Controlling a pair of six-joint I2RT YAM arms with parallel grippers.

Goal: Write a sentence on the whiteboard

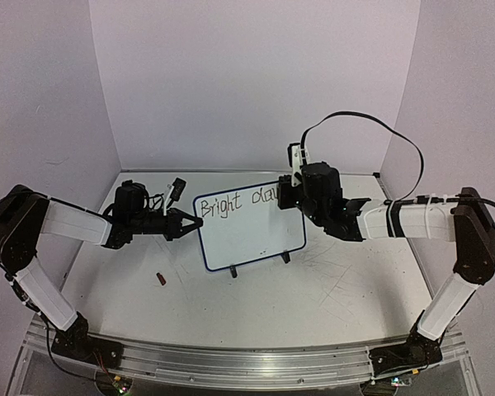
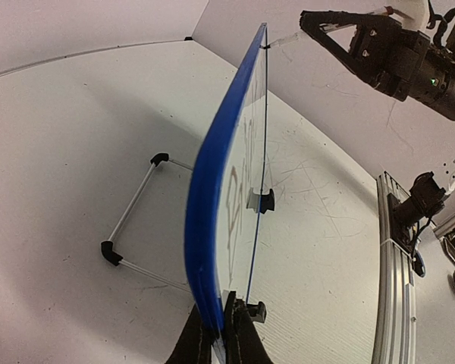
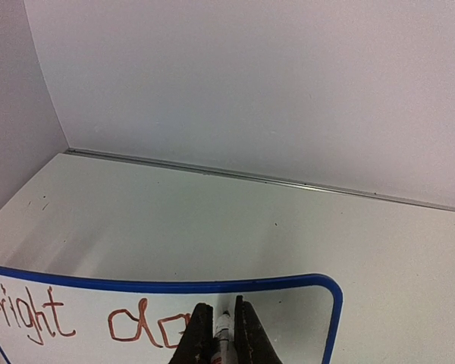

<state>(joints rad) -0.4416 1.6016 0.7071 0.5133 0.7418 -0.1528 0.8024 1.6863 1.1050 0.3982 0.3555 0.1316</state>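
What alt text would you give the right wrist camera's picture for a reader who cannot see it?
The right gripper, two black fingers at the bottom edge, holds a marker with its tip at a blue-rimmed whiteboard, just right of handwriting reading "Bright da". Behind the board are white tabletop and pale walls.

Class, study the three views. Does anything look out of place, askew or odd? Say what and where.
A small reddish cap-like piece lies loose on the table before the left arm, likely the cap of the marker in the right gripper. The whiteboard stands skewed, its edge pinched by the left gripper.
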